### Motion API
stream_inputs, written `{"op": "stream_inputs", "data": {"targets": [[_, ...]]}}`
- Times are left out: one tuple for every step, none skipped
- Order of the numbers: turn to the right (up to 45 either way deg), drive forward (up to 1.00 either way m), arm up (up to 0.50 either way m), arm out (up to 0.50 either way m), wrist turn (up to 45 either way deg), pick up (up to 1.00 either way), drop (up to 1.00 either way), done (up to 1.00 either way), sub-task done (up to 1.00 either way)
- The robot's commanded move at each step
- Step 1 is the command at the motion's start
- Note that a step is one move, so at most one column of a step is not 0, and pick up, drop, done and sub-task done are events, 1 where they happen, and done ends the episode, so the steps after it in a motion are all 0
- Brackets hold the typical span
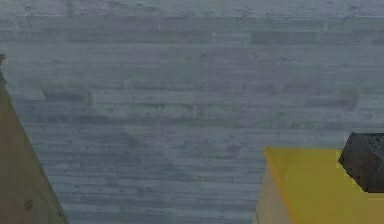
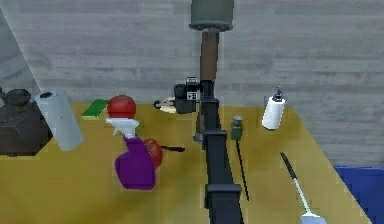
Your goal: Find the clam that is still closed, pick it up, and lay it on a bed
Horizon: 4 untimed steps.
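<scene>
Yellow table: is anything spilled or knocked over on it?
Nothing stands out. The purple spray bottle, white roll and white bottle all stand on the yellow table, and no spill shows.

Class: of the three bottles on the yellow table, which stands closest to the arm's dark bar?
The small dark bottle, just right of the bar. The purple spray bottle stands farther off to the left, the white bottle farther right.

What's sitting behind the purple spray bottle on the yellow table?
Behind the purple spray bottle stands a round red thing, with a flat green block left of it. A second red round thing peeks out at the bottle's right; its left part is covered.
</scene>
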Motion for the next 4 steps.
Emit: {"op": "stream_inputs", "data": {"targets": [[0.0, 0.00, 0.10, 0.00, 0.0, 0.00, 0.00, 0.00, 0.00], [0.0, 0.00, 0.04, 0.00, 0.0, 0.00, 0.00, 0.00, 0.00], [0.0, 0.00, 0.00, 0.00, -45.0, 0.00, 0.00, 0.00, 0.00], [0.0, 0.00, 0.00, 0.00, -45.0, 0.00, 0.00, 0.00, 0.00]]}}
